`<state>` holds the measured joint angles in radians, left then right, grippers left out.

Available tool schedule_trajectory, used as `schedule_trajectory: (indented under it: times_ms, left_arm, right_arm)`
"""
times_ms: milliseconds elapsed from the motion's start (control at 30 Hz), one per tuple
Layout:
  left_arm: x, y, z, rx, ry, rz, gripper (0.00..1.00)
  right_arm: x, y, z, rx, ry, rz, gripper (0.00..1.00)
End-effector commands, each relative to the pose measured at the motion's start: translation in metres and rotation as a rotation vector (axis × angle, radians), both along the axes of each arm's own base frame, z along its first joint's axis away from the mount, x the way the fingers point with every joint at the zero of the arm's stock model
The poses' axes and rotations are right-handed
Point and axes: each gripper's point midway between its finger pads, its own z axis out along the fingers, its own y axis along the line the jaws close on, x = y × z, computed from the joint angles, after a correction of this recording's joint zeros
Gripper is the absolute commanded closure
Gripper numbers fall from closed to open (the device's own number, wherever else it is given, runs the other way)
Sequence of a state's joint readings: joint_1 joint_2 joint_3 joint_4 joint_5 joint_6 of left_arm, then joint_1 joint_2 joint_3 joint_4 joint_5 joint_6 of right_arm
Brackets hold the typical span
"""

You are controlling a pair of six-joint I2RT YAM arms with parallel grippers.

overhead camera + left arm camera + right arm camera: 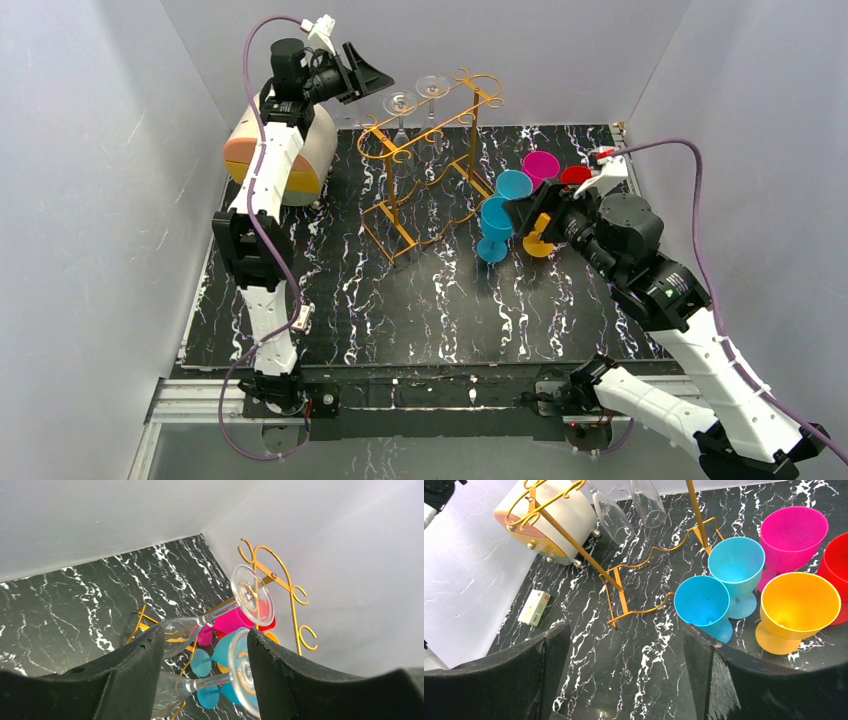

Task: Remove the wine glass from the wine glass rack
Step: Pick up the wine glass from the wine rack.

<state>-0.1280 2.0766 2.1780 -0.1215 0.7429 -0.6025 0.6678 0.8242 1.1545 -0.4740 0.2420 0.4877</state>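
Stem of nearer wine glass [207, 681] just beyond fingertips of left claw [205, 632], apart: clamp gently, slide off wine glass rack [620, 600] toward 9 o'clock. Right claw [625, 631] apart, empty.

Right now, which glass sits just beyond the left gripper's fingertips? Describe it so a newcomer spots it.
Find the golden wire rack at the back of the marbled table; two clear wine glasses hang upside down from its top. It's the wine glass at the end nearest the left gripper, unlike its neighbour hanging deeper toward the rack's scrolls.
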Motion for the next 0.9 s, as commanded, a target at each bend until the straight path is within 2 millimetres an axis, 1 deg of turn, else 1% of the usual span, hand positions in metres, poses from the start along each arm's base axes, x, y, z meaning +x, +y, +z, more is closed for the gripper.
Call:
schedule_trajectory:
  times_ms: [0, 67, 133, 200, 300, 367, 400, 533, 633, 733, 867]
  left_arm:
    - [-0.029, -0.007, 0.051, -0.099, -0.147, -0.215, 0.42]
    - [-0.04, -0.007, 0.057, -0.127, -0.17, -0.286, 0.42]
    - [-0.044, -0.002, 0.058, -0.151, -0.161, -0.32, 0.42]
    - [-0.046, 0.004, 0.058, -0.172, -0.158, -0.33, 0.42]
    - [-0.05, 0.004, 0.056, -0.188, -0.123, -0.343, 0.43]
    - [-0.052, 0.004, 0.058, -0.194, -0.116, -0.335, 0.42]
    - [-0.051, 0.004, 0.056, -0.191, -0.11, -0.324, 0.42]
    - [-0.037, 0.008, 0.031, -0.133, -0.047, -0.256, 0.41]
    - [-0.036, 0.002, 0.021, -0.114, -0.03, -0.258, 0.41]
    - [-0.04, -0.007, 0.02, -0.107, -0.04, -0.285, 0.42]
    - [-0.047, -0.017, 0.027, -0.129, -0.059, -0.336, 0.42]
  right_arm:
    - [0.013, 0.001, 0.017, -0.027, -0.05, -0.02, 0.11]
    - [0.016, 0.005, 0.015, -0.036, -0.032, -0.016, 0.09]
    - [0.016, 0.011, 0.014, -0.043, -0.024, 0.011, 0.09]
    - [0.016, 0.019, 0.015, -0.046, -0.018, 0.052, 0.08]
    - [0.018, 0.027, 0.01, -0.061, 0.009, 0.082, 0.07]
    - [0.019, 0.03, 0.008, -0.067, 0.026, 0.088, 0.07]
    - [0.02, 0.031, 0.007, -0.067, 0.032, 0.09, 0.07]
    - [0.02, 0.036, 0.006, -0.051, 0.049, 0.101, 0.07]
    - [0.02, 0.037, 0.006, -0.045, 0.05, 0.103, 0.06]
    - [0.021, 0.034, 0.009, -0.042, 0.046, 0.086, 0.04]
    - [0.023, 0.031, 0.014, -0.031, 0.019, 0.068, 0.04]
